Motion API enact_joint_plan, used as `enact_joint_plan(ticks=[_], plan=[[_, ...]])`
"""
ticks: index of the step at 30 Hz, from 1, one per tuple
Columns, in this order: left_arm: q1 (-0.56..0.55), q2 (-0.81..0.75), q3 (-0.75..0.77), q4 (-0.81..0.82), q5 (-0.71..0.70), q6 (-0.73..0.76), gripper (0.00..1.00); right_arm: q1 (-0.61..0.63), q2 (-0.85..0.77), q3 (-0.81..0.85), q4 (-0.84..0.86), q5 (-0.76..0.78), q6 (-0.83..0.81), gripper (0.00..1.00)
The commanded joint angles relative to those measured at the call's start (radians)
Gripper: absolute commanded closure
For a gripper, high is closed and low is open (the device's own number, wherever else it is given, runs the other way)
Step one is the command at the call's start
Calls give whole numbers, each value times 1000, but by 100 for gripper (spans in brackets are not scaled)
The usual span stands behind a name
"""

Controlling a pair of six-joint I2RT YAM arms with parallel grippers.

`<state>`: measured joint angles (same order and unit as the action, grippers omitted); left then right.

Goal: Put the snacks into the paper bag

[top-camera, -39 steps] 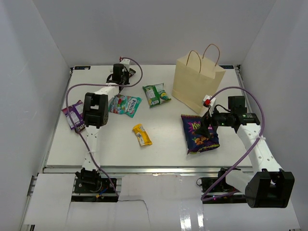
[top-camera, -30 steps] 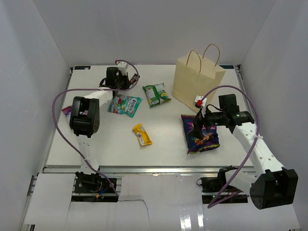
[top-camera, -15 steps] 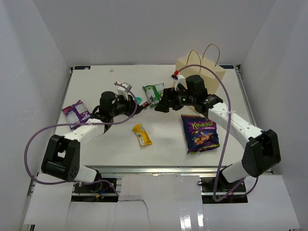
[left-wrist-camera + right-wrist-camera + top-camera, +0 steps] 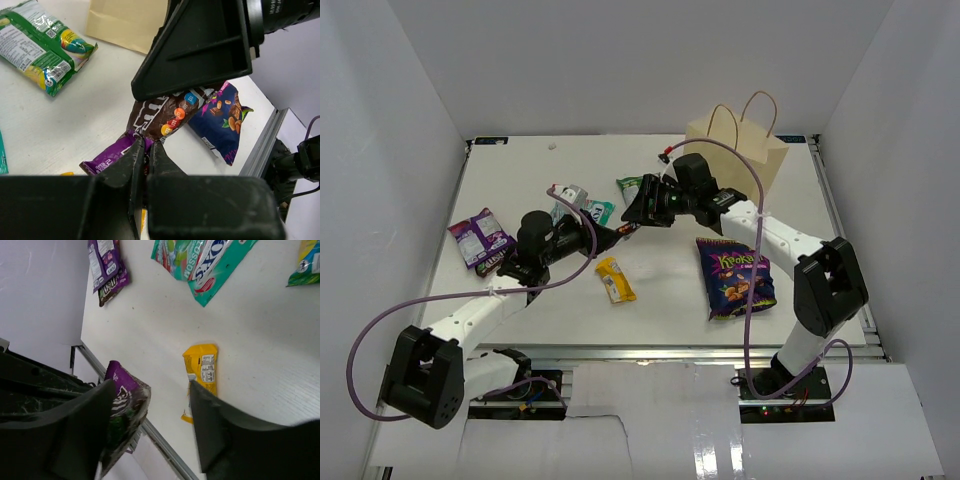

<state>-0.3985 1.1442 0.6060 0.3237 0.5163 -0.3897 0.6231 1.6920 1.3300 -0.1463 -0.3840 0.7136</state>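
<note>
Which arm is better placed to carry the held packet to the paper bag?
Probably the right: the right gripper, open, is at the packet that the left gripper pinches, and the paper bag stands nearby, on the right side of the table.

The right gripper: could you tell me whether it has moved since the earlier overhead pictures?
Yes. The right gripper swung left, from over the big purple bag to a spot left of the paper bag.

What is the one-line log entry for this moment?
left jaws: shut on a brown and purple packet | right jaws: open, same packet between them | paper bag: upright | lying loose: yellow bar, big purple bag
</note>
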Motion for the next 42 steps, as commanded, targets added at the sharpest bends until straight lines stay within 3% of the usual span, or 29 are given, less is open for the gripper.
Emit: enact_joint_plan(ticks=[1,3,4,6,7,8,10,11,13,18,23,30,37,42], plan=[[-7,-21,-14,26,-10,-14,100,18,-28,-12,51,-29,43,41],[-7,-17,-12,28,-13,-14,100,20,-37,-31,65,-50,50,52],[-7,-17,-12,26,-15,-15,100,20,-41,-38,67,-56,56,65],[-7,-23,-12,26,-27,-17,99,20,-57,-51,74,-69,55,76],[-7,-24,-12,28,-30,-23,96,20,-69,-54,74,-72,47,87],[-7,-31,-12,26,-41,-29,83,18,-75,-52,74,-79,40,92],[-7,-40,-11,28,-53,-46,63,12,-90,-37,74,-82,14,92],[-7,-55,-9,26,-61,-63,33,9,-104,-25,74,-87,-27,92],[-7,-73,-2,28,-56,-81,20,-11,-121,29,67,-87,-93,92],[-7,-129,14,20,-39,-144,12,-80,-189,142,51,-150,-423,92],[-2,-163,37,-73,-78,-189,8,-238,-258,303,51,-248,-611,92],[9,-124,90,-225,-203,-196,8,-414,-281,518,40,-33,-769,92],[49,-100,146,-403,-369,-236,6,-508,-246,471,60,109,-842,92],[159,-100,138,-457,-310,-333,6,-534,-226,377,99,149,-882,92]])
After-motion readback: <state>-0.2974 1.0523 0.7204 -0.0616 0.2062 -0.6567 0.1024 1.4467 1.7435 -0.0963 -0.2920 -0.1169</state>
